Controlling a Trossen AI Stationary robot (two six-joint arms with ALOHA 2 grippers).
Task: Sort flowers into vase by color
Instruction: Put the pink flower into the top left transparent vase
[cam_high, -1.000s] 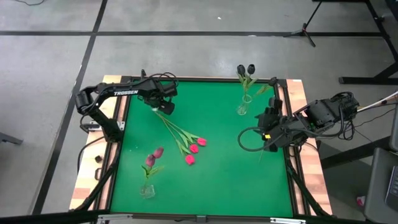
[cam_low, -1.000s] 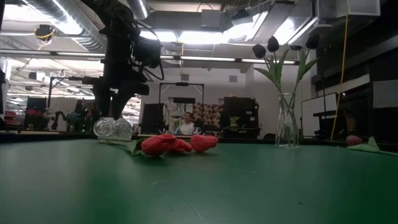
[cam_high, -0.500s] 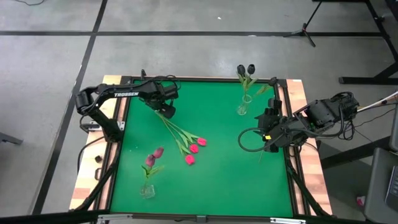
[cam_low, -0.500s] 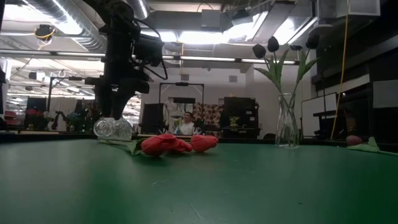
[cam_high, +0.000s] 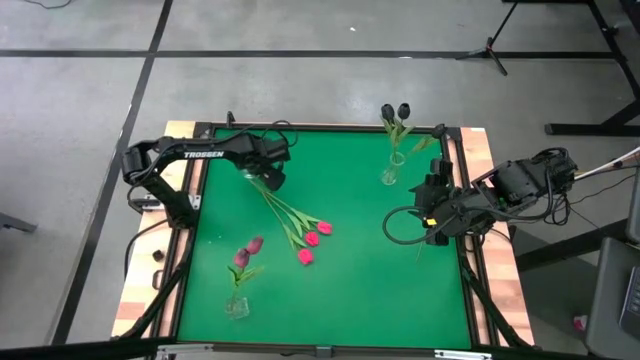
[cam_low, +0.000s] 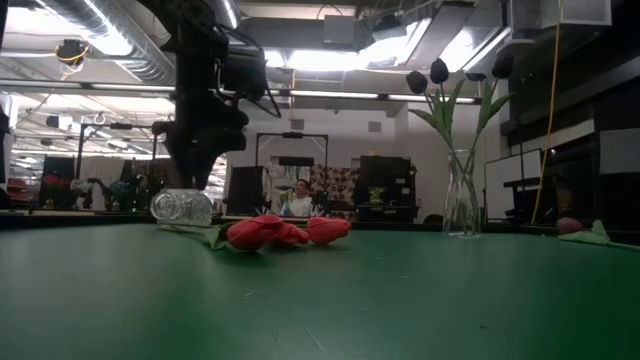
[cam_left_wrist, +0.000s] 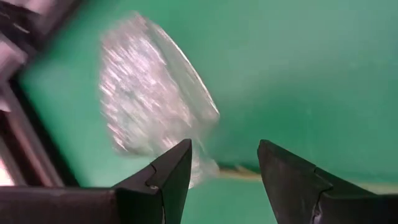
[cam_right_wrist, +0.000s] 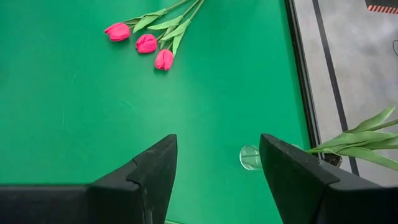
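My left gripper shifted toward 3 o'clock, jaws open, empty, over tipped glass vase; pink tulips unsorted.

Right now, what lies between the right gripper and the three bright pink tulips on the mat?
Only bare green mat, seen in the right wrist view past the open right gripper toward the pink tulips.

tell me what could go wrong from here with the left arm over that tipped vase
1. The clear vase lies on its side with the pink tulips trailing out; open left gripper hovers just above it, and smooth round glass may roll or slip when pinched.
2. Lifting it could drag the stems and scatter the three heads.
3. The tall vase of dark tulips stands near the right gripper, which could knock it if it swings that way.
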